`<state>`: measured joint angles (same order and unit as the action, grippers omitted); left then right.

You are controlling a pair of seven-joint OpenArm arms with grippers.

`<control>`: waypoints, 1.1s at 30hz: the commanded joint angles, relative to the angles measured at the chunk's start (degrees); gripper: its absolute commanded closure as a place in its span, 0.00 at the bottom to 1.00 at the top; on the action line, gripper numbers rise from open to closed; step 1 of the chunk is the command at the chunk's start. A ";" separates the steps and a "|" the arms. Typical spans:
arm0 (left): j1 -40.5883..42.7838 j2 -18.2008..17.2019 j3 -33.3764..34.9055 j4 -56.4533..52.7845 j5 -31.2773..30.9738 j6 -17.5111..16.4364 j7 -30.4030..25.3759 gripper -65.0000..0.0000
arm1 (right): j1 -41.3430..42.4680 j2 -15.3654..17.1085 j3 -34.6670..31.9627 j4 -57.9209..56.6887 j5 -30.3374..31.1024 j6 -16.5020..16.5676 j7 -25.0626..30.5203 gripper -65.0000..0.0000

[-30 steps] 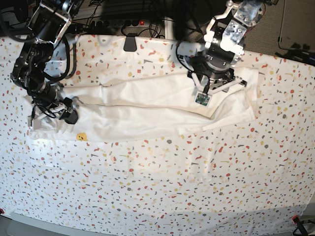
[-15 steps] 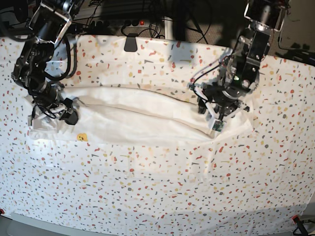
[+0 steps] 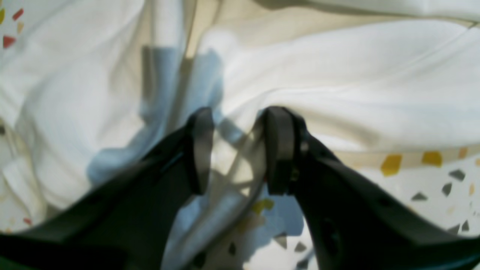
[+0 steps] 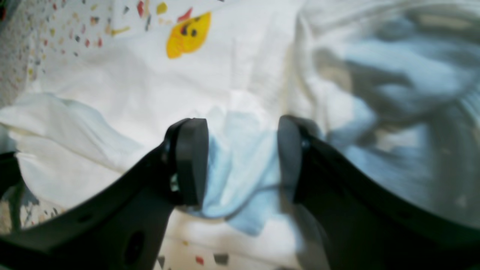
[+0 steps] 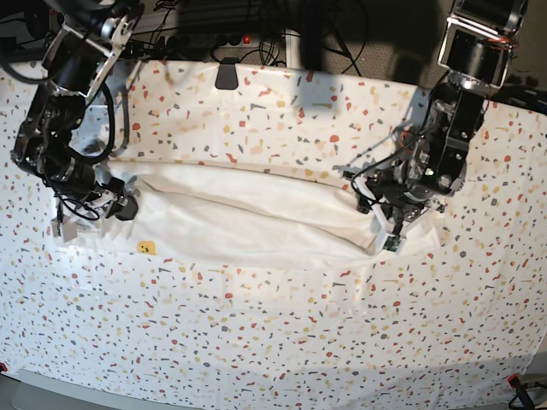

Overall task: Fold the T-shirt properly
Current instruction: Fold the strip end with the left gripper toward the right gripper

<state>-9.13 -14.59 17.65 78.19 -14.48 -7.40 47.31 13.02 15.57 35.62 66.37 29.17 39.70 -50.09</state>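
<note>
Right gripper point(image 5: 109, 205), at the left of the base view, has its fingers parted over a bunched fold at the end of the T-shirt point(image 5: 248, 213); whether it pinches is unclear. Folded into a long band, the shirt lies across the speckled table cover point(image 5: 273, 342). Left gripper point(image 5: 389, 231) is part open over cloth at the other end.

The left pincer point(image 3: 236, 150) has its two dark fingers point(image 3: 279, 150) apart, with a raised ridge of the white T-shirt point(image 3: 337, 86) running up between them. Whether the pads press the cloth is not clear in the blur. The shirt spreads in soft folds to the left and far side. At the near right, the speckled worktop point(image 3: 442, 187) shows beside the shirt's edge.
</note>
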 commanded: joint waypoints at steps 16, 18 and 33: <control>0.20 -0.72 -0.04 14.91 19.56 1.18 8.90 0.65 | 1.25 14.82 0.13 8.28 8.04 0.30 -3.23 0.53; 0.22 -0.70 -0.04 14.91 19.58 1.22 5.38 0.65 | 1.27 15.87 0.15 8.28 10.16 0.30 -3.98 0.53; -0.70 -6.56 -0.09 6.71 18.49 1.20 -2.99 0.65 | 1.25 16.63 0.15 8.28 13.27 0.30 -7.23 0.53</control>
<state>-8.71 -20.82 17.93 83.96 3.68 -6.42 45.21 13.06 30.65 35.57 73.56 41.12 39.72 -58.22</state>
